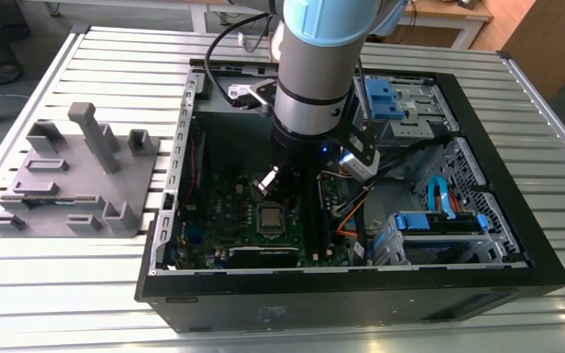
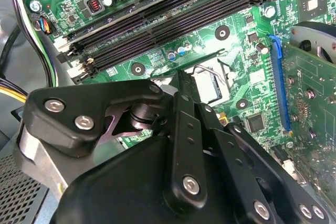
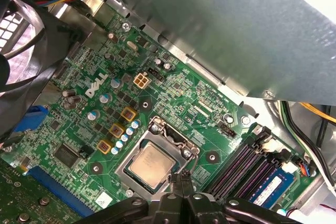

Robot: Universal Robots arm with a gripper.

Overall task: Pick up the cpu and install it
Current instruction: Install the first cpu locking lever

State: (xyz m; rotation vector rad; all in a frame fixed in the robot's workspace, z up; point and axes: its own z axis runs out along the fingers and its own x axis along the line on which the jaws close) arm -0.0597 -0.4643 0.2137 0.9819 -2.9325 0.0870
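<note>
Cpu (image 3: 150, 166) sits in board socket (image 3: 157, 153), hand (image 3: 182, 178) just above.

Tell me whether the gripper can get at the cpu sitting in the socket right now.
Probably yes. In the first wrist view the cpu lies in its socket with its metal top bare, and the gripper hangs just beside it with nothing between them.

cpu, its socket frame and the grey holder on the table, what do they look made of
The cpu, lying in the socket below the hand, looks like metal on top: pale, silvery, a soft brushed sheen. The socket frame around it seems bare metal, with bright glints on thin edges. The grey holder looks like matte plastic, evenly grey and without shine, possibly printed.
</note>
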